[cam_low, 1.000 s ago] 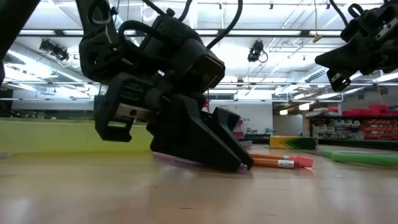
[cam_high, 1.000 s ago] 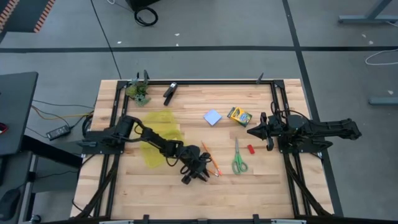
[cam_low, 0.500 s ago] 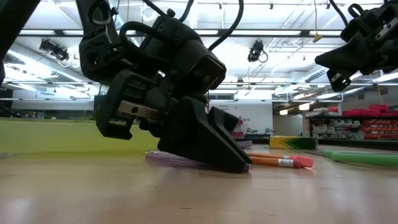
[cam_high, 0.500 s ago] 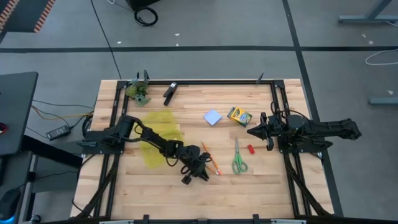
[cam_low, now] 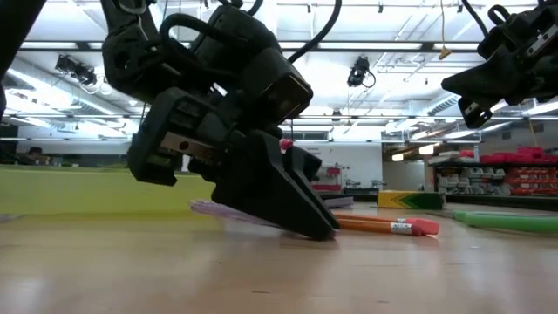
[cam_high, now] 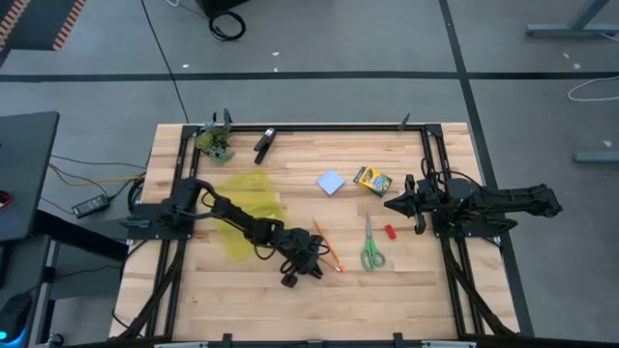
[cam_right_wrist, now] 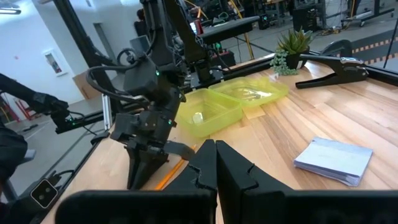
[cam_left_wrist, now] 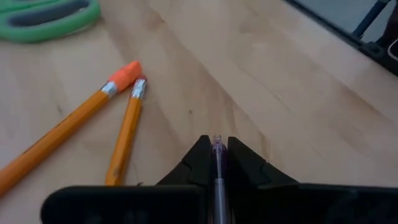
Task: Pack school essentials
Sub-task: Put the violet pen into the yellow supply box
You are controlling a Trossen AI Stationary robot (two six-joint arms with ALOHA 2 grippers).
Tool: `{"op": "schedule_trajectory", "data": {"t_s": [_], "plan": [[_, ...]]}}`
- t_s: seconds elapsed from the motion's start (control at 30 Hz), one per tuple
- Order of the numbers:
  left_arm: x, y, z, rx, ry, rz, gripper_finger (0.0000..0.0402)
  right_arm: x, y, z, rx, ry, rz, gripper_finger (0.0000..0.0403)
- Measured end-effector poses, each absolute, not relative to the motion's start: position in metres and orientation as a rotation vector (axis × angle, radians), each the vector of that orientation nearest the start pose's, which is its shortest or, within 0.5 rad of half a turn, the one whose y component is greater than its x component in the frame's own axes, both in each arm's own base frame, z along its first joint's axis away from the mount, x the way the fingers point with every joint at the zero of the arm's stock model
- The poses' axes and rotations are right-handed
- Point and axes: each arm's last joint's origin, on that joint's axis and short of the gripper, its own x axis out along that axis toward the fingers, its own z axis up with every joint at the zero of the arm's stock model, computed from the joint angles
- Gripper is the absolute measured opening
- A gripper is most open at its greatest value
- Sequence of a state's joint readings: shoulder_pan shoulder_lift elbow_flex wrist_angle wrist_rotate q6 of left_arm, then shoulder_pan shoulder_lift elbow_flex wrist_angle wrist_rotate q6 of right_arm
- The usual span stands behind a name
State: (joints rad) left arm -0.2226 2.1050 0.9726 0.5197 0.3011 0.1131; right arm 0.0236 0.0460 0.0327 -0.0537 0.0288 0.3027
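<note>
While I look straight down from the high camera, I see my left gripper (cam_high: pixel 302 268) low over the middle of the wooden table (cam_high: pixel 406 290), just beside the two orange pencils (cam_high: pixel 327 250), with the green-handled scissors (cam_high: pixel 370 246) and the tiny red eraser (cam_high: pixel 391 232) a little farther toward the right arm; the pale blue note pad (cam_high: pixel 331 183) and the yellow-green crayon box (cam_high: pixel 371 180) lie beyond them, the yellow-green tray (cam_high: pixel 250 208) sits under the left arm, and the black clip tool (cam_high: pixel 264 143) and the leafy clump (cam_high: pixel 217 143) rest near the far rail, while my right gripper (cam_high: pixel 398 204) waits near the crayon box and eraser, above the table. In the low camera the left gripper (cam_low: pixel 301 222) has its fingertips down at the wood, the pinkish pen (cam_low: pixel 218 210) sticking out behind them tilted off the surface, and the pencils (cam_low: pixel 384 226) lie flat just past it. From the left wrist I see the fingers (cam_left_wrist: pixel 198 163) pinched narrowly on the pen (cam_left_wrist: pixel 217 168), pencils (cam_left_wrist: pixel 127 127) lying alongside and the scissor handles (cam_left_wrist: pixel 50 18) farther off. From the right wrist, that arm's fingers (cam_right_wrist: pixel 202 163) sit pressed together with nothing between them, the note pad (cam_right_wrist: pixel 336 160) and tray (cam_right_wrist: pixel 236 102) ahead
</note>
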Motion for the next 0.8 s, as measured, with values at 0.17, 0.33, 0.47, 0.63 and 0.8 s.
{"op": "schedule_trajectory", "data": {"t_s": [0.17,0.33,0.47,0.63,0.8], "plan": [[0.377,-0.093,0.087,0.076,0.628,-0.507,0.0031,0.099,0.001,0.166,0.301,0.066,-0.015,0.0007],[0.374,-0.091,0.093,0.048,0.672,-0.466,0.0031,0.099,0.001,0.166,0.301,0.066,-0.015,0.0007],[0.370,-0.091,0.101,0.064,0.704,-0.425,0.0031,0.099,0.001,0.166,0.301,0.067,-0.015,0.0007],[0.365,-0.089,0.115,0.079,0.728,-0.389,0.0031,0.099,0.001,0.166,0.301,0.067,-0.016,0.0006],[0.360,-0.087,0.135,0.093,0.720,-0.352,0.0032,0.099,0.001,0.166,0.301,0.067,-0.016,0.0007]]}}
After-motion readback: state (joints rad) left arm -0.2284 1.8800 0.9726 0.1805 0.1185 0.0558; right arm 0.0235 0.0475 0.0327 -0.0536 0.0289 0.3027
